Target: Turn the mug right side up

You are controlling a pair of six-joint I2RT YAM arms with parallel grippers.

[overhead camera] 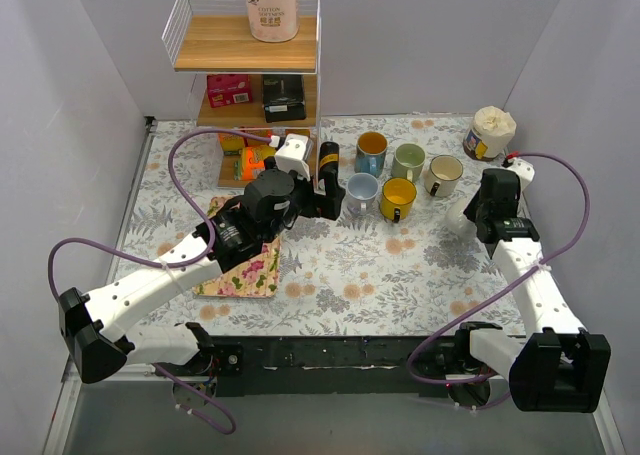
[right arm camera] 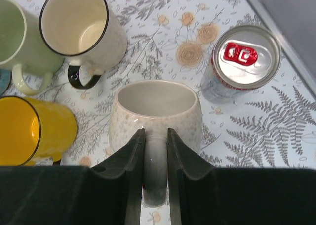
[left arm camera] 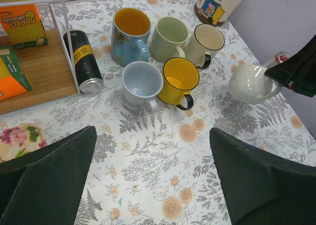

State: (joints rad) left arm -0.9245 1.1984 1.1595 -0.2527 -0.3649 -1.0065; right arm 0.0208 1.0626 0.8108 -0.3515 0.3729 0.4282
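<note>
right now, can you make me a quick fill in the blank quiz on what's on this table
1. The right gripper holds the speckled mug by its ____.
2. The black-handled mug right beside the pale blue mug is coloured ____.
3. The left gripper has its jaws ____.
4. The can next to the held mug has a pull tab coloured ____.

Missing words: handle; yellow; open; red.
</note>
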